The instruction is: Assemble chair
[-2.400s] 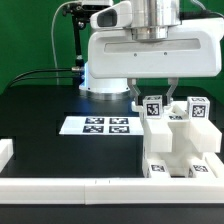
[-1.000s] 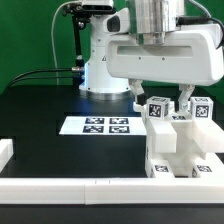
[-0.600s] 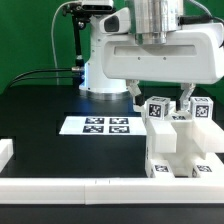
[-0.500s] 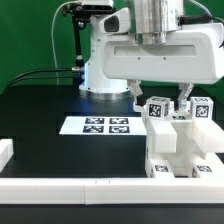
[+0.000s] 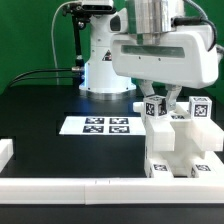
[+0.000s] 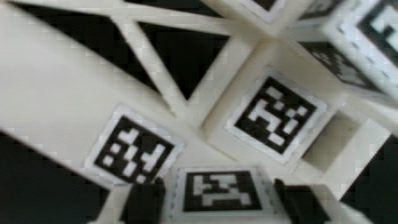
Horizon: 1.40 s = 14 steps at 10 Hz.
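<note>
Black table (image 5: 40, 110) | white blocky chair (image 5: 180, 150), tagged faces | claw (image 5: 155, 103) pinching its tagged post

The chair (image 5: 178, 145) lies part-built near the table's (image 5: 45, 105) edge at the exterior view's right: a chunky white stack of blocks, tipped over, with small black-and-white square tags on its top and front faces. In the wrist view its white bars (image 6: 196, 60) cross at angles, three tags facing the camera.
</note>
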{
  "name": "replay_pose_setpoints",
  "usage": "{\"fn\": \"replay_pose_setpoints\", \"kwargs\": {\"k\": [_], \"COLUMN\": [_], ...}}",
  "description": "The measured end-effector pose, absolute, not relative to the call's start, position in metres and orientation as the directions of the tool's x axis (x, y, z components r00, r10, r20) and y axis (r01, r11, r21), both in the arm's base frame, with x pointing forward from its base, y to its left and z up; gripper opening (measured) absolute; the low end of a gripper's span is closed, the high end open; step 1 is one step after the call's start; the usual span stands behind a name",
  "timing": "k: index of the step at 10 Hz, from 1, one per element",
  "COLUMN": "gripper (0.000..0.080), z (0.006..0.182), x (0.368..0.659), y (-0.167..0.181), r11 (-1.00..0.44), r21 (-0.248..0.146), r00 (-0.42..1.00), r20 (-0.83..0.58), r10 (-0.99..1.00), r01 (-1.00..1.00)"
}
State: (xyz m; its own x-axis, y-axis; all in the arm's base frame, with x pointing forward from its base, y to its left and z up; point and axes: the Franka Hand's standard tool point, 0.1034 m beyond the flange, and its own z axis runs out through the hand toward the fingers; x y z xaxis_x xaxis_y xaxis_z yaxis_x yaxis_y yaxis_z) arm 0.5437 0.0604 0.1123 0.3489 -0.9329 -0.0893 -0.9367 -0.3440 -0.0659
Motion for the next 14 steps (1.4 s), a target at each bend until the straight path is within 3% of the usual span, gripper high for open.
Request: {"fn": "replay_pose_setpoints", "kwargs": {"k": [3, 6, 7, 8, 9, 10, 14], "gripper": [0.0282, 0.0282, 0.0282, 0.0282, 0.0461, 0.0581, 0.0645], "z": [0.1131, 0.1125, 0.1120, 0.1103, 0.1108, 0.1114, 0.1114], "x": [0.5499, 0.5500, 0.5493, 0.5466, 0.5482, 0.5479, 0.5484], "y": [0.0621, 0.0618, 0.0621, 0.0640, 0.0639, 0.0651, 0.0631], "r11": [0.060, 0.105, 0.027, -0.142, -0.332, -0.464, -0.711], "r21": [-0.071, -0.076, -0.082, -0.084, -0.095, -0.097, -0.106], "r00": [-0.051, -0.094, -0.016, 0.151, 0.339, 0.472, 0.717], "r20": [-0.127, -0.135, -0.125, -0.103, -0.079, -0.073, -0.031], "r10": [-0.991, -0.986, -0.992, -0.983, -0.937, -0.879, -0.696], "r01": [-0.996, -0.992, -0.996, -0.986, -0.939, -0.880, -0.695]}}
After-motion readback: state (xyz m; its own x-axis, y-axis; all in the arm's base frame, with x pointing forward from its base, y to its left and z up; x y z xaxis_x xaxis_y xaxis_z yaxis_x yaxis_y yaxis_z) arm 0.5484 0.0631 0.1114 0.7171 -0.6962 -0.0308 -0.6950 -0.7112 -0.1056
